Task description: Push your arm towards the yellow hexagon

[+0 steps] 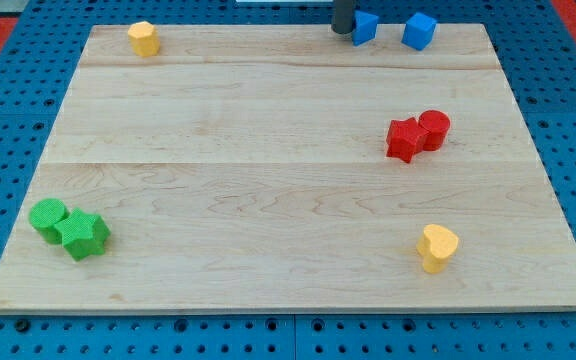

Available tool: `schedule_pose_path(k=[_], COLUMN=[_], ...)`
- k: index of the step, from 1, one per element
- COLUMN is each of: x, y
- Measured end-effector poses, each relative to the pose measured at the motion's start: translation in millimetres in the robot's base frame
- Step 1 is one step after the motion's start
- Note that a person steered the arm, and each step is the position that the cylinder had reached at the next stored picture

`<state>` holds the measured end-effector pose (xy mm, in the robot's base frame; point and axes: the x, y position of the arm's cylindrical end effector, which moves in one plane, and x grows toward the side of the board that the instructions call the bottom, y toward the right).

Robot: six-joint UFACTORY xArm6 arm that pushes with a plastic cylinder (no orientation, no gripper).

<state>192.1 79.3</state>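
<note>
The yellow hexagon (pixel 144 38) sits at the view's top left corner of the wooden board (pixel 268 180). My rod shows at the view's top edge, and my tip (pixel 342 31) rests on the board just left of a blue block (pixel 366 27), touching or nearly touching it. The tip is far to the right of the yellow hexagon, at about the same height in the view.
A blue cube (pixel 419 31) lies right of the first blue block. A red star (pixel 405 139) and red cylinder (pixel 434 129) touch at the right. A yellow heart (pixel 437 247) lies at the bottom right. A green cylinder (pixel 49 217) and green star (pixel 84 235) sit bottom left.
</note>
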Motion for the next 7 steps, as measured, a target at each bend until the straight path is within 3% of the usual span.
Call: schedule_pose_path(k=[2,4,6,7], x=[0,0,1,1], y=[46,-42,-86,-157])
